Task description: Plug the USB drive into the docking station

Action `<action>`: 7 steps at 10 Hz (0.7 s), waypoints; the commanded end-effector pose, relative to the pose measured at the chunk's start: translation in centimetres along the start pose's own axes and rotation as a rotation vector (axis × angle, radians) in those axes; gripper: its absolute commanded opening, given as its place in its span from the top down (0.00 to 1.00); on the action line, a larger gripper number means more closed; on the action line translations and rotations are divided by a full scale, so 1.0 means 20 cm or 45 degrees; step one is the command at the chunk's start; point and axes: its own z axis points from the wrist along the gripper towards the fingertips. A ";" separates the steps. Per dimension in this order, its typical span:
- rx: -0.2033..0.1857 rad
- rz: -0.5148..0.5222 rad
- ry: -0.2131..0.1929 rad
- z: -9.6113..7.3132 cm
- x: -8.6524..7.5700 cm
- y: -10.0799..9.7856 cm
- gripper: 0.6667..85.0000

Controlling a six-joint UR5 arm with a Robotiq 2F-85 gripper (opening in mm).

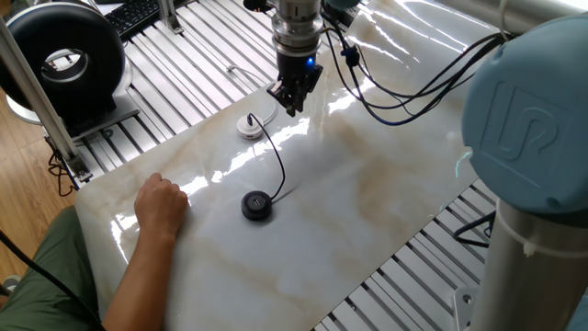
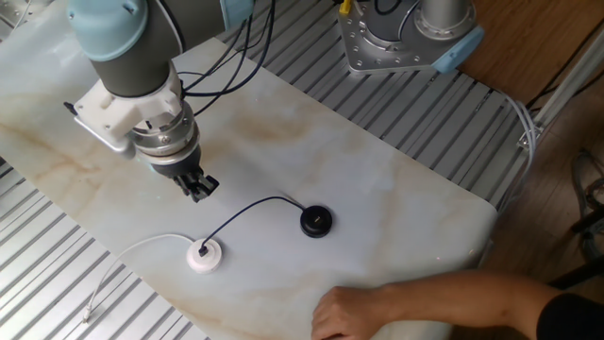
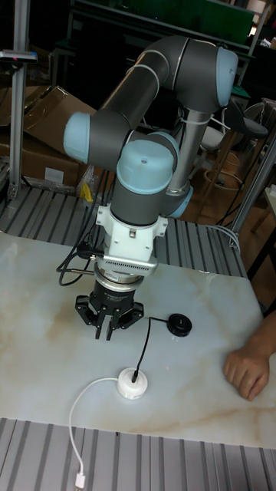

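Observation:
The docking station (image 2: 204, 253) is a small white disc near the table's edge, also seen as the docking station (image 1: 249, 126) and the docking station (image 3: 132, 383). The USB drive's black plug (image 3: 134, 376) stands upright in the disc's top. Its thin black cable (image 2: 247, 210) curves to a flat black puck (image 2: 316, 221). My gripper (image 2: 199, 189) hangs above the table a short way from the disc, apart from the plug. The gripper (image 3: 107, 328) has its fingertips close together and holds nothing; in one fixed view the gripper (image 1: 292, 101) is just beyond the disc.
A person's hand (image 1: 162, 204) rests on the marble table (image 1: 367, 184) near the front edge, close to the puck. The disc's white cord (image 3: 77, 422) trails off over the ribbed metal frame. A black round fan (image 1: 64, 60) stands off the table.

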 end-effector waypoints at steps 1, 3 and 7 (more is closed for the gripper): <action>-0.039 -0.019 -0.063 0.05 -0.02 -0.01 0.67; -0.033 -0.007 -0.065 0.05 -0.02 -0.01 0.66; -0.023 -0.027 -0.064 0.03 0.00 -0.02 0.65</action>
